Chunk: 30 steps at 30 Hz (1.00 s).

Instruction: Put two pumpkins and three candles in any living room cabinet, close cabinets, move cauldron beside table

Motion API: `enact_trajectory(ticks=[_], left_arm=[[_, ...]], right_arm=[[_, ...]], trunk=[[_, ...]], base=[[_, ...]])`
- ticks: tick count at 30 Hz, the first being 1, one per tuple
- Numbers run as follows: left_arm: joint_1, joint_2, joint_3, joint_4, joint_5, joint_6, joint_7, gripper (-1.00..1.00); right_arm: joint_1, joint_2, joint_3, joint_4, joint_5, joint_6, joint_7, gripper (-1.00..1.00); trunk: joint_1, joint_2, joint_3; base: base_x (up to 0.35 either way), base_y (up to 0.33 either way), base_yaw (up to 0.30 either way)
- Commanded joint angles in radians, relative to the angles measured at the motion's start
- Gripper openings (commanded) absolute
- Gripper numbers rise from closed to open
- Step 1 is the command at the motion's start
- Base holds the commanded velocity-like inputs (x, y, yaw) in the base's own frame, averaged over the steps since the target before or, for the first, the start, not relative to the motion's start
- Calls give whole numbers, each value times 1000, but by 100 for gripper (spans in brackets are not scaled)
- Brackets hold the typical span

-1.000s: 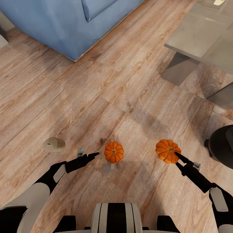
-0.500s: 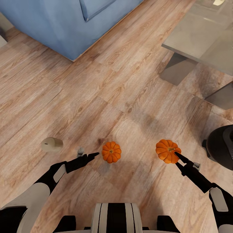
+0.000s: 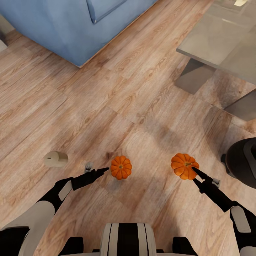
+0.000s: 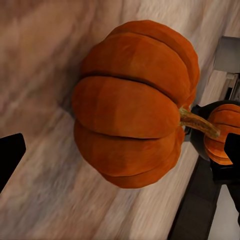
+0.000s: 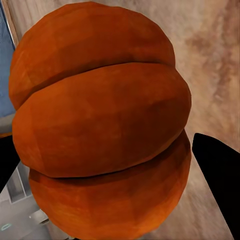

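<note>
The left claw (image 3: 102, 170), low in the frame left of centre, stands open with its black tips just short of a small ribbed orange pumpkin (image 3: 121, 167) resting on the pale wood-plank floor (image 3: 106, 106). In the left wrist view that pumpkin (image 4: 132, 102) lies between the spread fingers (image 4: 10, 157), apart from both. The right claw (image 3: 195, 171), lower right, sits against a second ribbed orange pumpkin (image 3: 183, 165); its wrist view shows this pumpkin (image 5: 100, 125) between dark fingers (image 5: 217, 182), but whether they are clamped on it I cannot tell. The step appears to be pumpkin pickup. Next, the left claw likely needs to advance and close. A tan stubby candle (image 3: 56, 159) lies at middle left.
</note>
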Motion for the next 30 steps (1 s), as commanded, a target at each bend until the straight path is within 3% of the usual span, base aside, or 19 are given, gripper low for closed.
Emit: enact_trajectory(ticks=[1,30], left_arm=[[0,0,2,0,3,9,-2,100],[0,1,2,0,3,9,-5,100]], right_arm=[[-1,0,-2,0,-2,6,2,-100],[-1,1,-4,0,-4,6,2,-100]], trunk=[[0,0,0],[0,0,0]], base=[[21,-18,0],[30,-28,0]])
